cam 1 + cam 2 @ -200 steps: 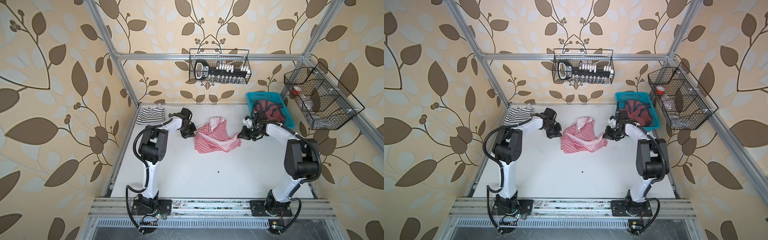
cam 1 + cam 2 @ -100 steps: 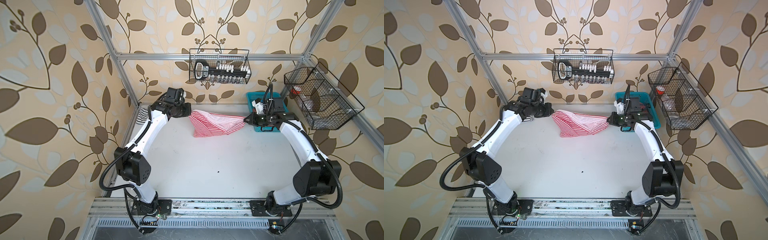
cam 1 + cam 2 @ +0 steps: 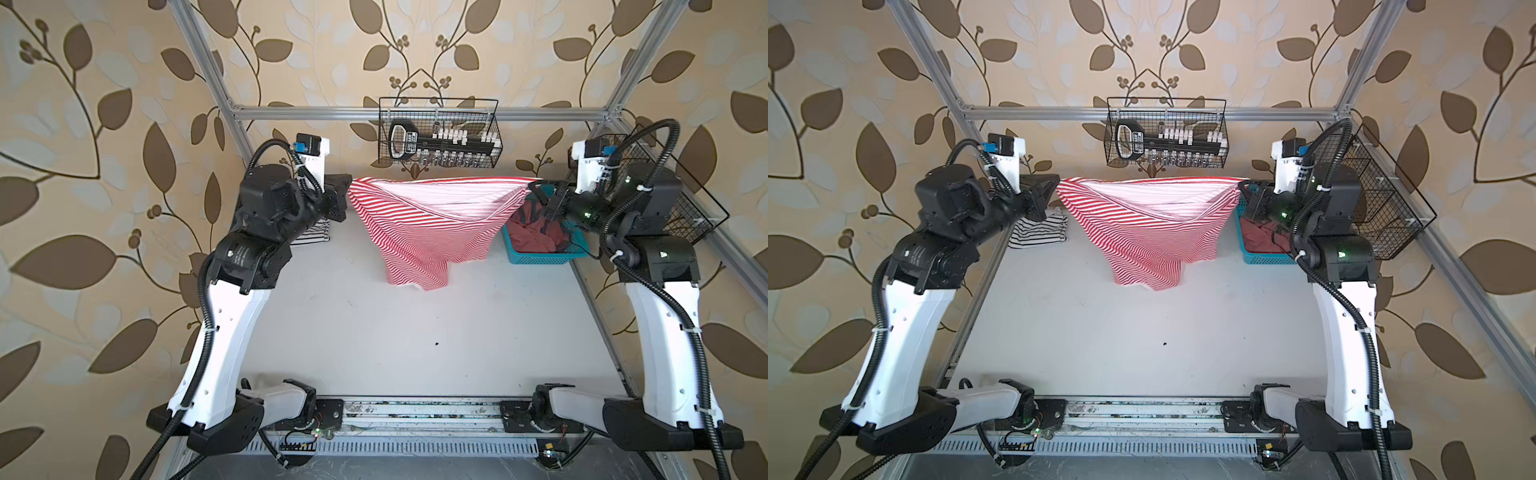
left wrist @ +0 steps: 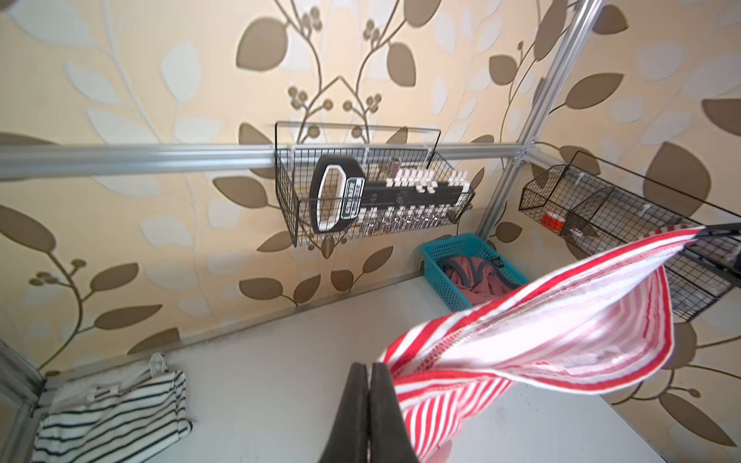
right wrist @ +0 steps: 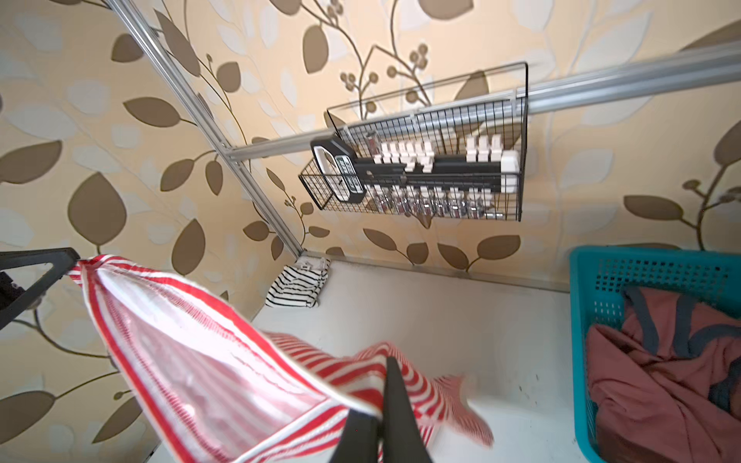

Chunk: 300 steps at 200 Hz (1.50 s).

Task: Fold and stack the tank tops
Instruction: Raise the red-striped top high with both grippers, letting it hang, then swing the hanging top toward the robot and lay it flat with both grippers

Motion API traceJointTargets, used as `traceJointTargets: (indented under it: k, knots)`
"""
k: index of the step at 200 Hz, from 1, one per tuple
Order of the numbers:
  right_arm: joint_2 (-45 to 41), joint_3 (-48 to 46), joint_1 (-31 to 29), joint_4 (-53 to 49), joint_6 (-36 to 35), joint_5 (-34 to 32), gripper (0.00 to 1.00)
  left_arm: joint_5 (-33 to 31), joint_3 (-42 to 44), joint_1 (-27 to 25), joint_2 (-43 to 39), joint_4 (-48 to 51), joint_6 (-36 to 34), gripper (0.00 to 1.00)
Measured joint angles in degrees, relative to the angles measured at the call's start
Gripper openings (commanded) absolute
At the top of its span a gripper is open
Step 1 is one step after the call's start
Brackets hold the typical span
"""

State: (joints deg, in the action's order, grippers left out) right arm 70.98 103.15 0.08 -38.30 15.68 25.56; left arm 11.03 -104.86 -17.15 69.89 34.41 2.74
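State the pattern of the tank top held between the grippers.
The tank top has thin red stripes on white, clearest in a top view.

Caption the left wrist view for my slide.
Left gripper shut on the red-striped tank top, held aloft; black-striped tank top lies folded on the table.

Both arms (image 3: 232, 332) have white shells, black joints (image 3: 249, 257), and ribbed black cables (image 3: 203, 299) zip-tied on.
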Motion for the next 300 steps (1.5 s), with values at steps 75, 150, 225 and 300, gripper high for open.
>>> traceJointTargets:
  k: [75, 150, 225, 300]
  knots:
    - [-2.8, 0.2, 0.1, -0.1, 0.6, 1.1, 0.00, 6.4, 7.2, 0.0, -5.0, -2.7, -3.0, 0.00]
    - [-6.4, -2.1, 0.1, -2.1, 1.3, 4.2, 0.00, 5.4, 8.6, 0.0, -7.6, -2.9, -2.5, 0.00]
    - [-17.9, -1.2, 0.1, -1.5, 4.2, 11.2, 0.00, 9.2, 7.7, 0.0, -20.0, -6.3, 3.3, 0.00]
    - [-16.9, -3.0, 0.1, 0.0, 6.6, 14.8, 0.00, 3.0, 8.3, 0.0, -18.0, -7.7, 4.0, 0.00]
